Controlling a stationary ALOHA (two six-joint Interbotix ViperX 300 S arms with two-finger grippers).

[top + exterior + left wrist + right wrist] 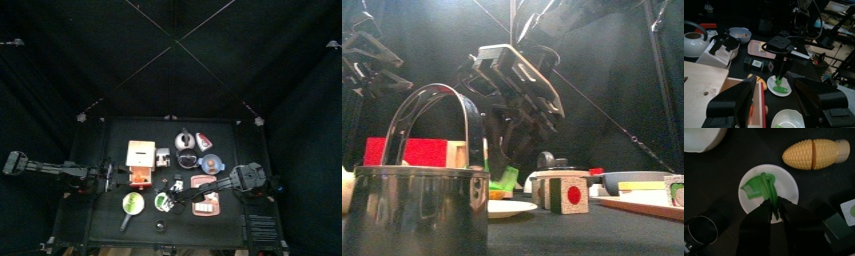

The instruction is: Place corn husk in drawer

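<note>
The green corn husk (763,187) lies on a small white plate (791,183); it also shows in the left wrist view (780,88), the front view (505,181) and the top view (163,203). My right gripper (774,210) points down onto the plate and is shut on the husk's end. The wooden drawer box (140,152) stands at the table's left middle, its orange drawer (757,100) pulled open toward the front. My left gripper (777,102) is open and empty beside the open drawer, facing the plate.
A yellow corn cob (814,154) lies next to the plate. A white bowl (791,120) with green in it sits near the drawer. A steel pot (416,205) stands at the front edge. A white kettle (696,42), a pink tray (759,48) and a printed cube (563,190) are around.
</note>
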